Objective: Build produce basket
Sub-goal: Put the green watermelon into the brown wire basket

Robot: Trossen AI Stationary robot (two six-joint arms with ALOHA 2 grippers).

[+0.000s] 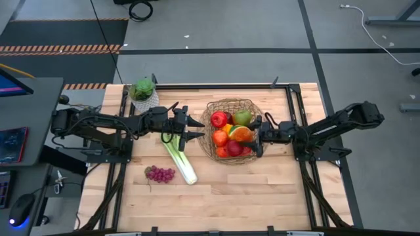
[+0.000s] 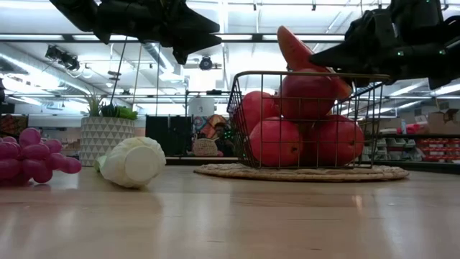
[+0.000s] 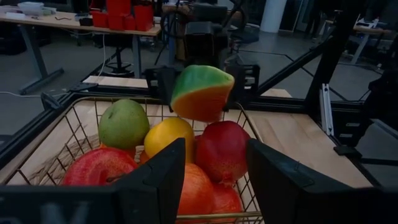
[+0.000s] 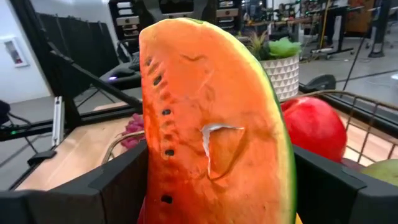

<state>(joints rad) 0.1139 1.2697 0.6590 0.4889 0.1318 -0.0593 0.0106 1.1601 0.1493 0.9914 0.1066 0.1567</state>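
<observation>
Bright, even overhead ceiling lights (image 2: 237, 36); soft shadows, background slightly blurred.

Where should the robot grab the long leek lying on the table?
Probably around the pale green middle of the leek, coming straight down from above. It lies flat on the table, long and thin, so fingers set across its width should fit. The grapes sit close beside the white end, so gripping higher keeps clear of them.

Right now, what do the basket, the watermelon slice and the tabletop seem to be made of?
Basket: thin metal wire, judging by the open dark grid, with what looks like a woven fibre base.
Watermelon slice: probably moulded plastic or foam; matte painted skin, pressed-in seed dents and a torn patch. It sits between the right gripper's jaws.
Tabletop: light wood planks, smooth, with visible joints.
</observation>
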